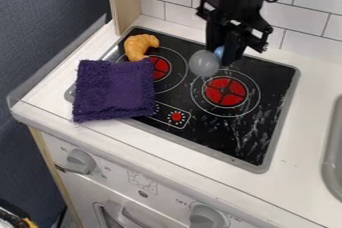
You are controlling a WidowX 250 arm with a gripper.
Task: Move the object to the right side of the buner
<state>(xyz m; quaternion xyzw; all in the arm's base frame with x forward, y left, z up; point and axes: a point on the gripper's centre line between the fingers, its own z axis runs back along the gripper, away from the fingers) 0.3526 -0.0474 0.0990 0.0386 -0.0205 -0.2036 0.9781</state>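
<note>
The black gripper [222, 53] hangs over the back part of the black stove top [257, 142], behind the right burner [226, 92]. It is shut on an object with a round grey end [204, 63] and a small blue part [219, 51] that shows between the fingers. The grey end points toward the left and front, over the area between the two burners. Part of the object is hidden by the gripper, and its exact height above the stove cannot be told.
A purple cloth [113, 91] covers the stove's left front corner and part of the left burner [157, 68]. A croissant [139, 46] lies at the back left. The tiled wall [310, 24] stands behind, and a grey sink edge [332, 157] is at the right.
</note>
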